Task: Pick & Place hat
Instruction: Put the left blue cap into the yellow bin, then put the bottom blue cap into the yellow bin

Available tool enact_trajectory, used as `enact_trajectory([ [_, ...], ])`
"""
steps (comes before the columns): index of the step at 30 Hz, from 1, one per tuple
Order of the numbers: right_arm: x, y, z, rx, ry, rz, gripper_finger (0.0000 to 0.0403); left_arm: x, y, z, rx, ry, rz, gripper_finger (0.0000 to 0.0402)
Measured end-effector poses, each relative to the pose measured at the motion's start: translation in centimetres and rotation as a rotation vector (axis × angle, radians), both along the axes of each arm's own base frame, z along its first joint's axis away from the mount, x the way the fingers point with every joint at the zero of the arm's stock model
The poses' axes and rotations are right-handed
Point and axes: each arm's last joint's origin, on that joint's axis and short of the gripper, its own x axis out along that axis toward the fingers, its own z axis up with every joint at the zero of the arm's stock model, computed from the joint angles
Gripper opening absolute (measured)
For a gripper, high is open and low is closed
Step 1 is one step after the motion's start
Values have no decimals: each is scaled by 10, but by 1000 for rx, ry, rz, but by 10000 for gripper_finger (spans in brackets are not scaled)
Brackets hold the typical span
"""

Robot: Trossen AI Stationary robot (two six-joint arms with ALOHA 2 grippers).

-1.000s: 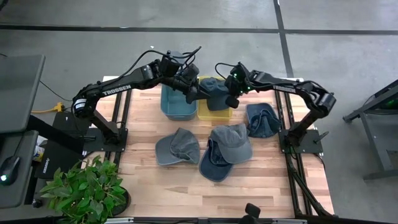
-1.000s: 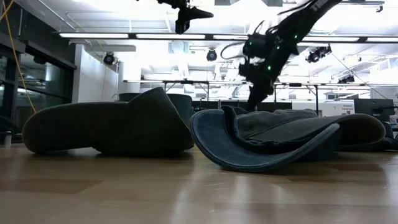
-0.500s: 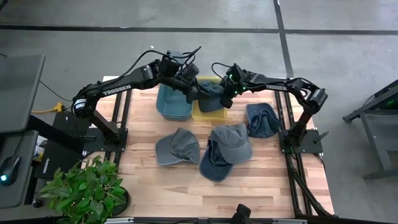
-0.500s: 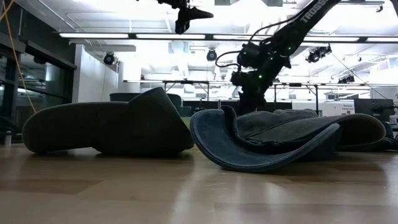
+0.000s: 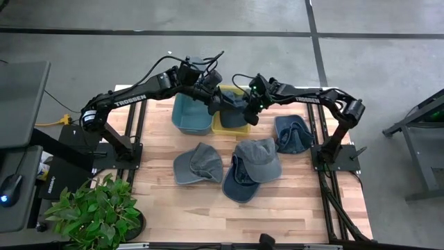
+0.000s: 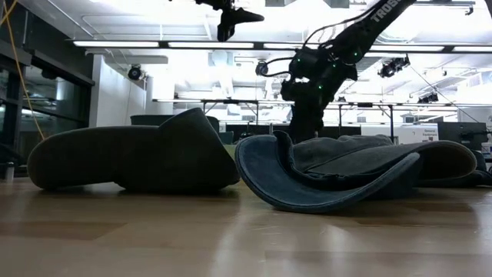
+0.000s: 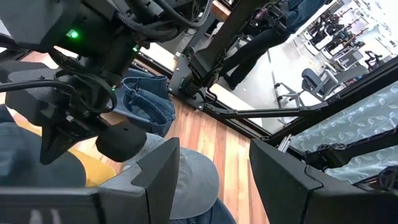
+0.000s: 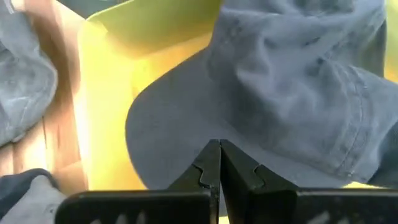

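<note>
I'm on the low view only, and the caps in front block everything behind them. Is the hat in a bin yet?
Observer: Yes. The right wrist view shows the blue hat lying in the yellow bin.
Operator: Is the right gripper open?
Observer: No. The right gripper has its fingers pressed together right over the hat; I can't tell if they pinch fabric.
Operator: Where's the left arm?
Observer: The left gripper is open, hanging where the blue bin meets the yellow bin.
</note>
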Motion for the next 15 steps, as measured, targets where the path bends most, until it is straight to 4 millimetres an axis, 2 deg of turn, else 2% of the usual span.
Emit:
enact_trajectory([
  [7,1,9,19,-18,-34,5,0,0,0,0,0,-1,0,193],
  [15,0,9,9,9,5,-38,0,1,0,2,7,-20,0,193],
])
